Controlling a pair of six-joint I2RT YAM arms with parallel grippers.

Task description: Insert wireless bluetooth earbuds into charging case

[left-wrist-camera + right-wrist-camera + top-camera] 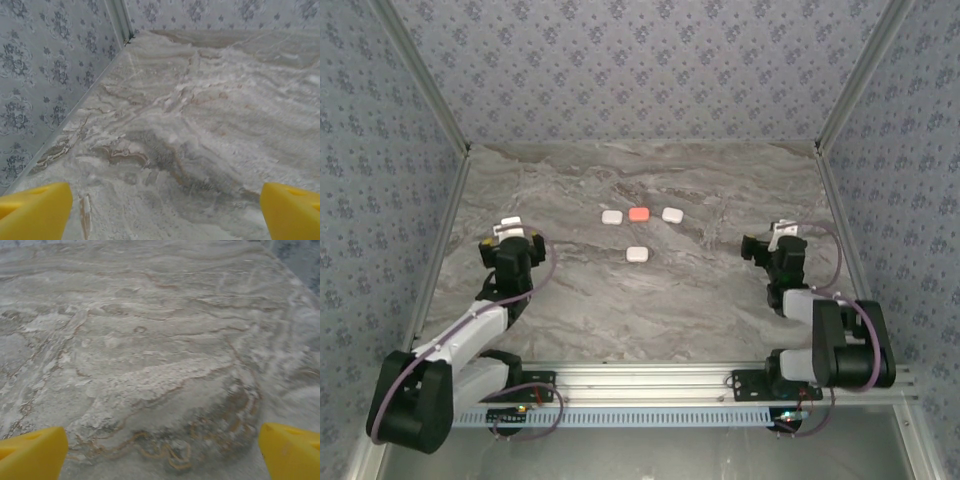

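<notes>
Mid-table, three white cases (612, 216) (672, 214) (637, 254), one coral case (639, 213); left hand (165, 210), right hand (162, 452) agape, empty.

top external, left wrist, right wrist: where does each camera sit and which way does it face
Top external: above, behind the arm bases, looking down on the marble table, four cases, both arms.
Left wrist: on the left gripper, facing forward-down toward the far-left wall corner; yellow fingers apart.
Right wrist: on the right gripper, facing marble; fingers apart.
Shared: wrist views both show marble between open fingers.
</notes>
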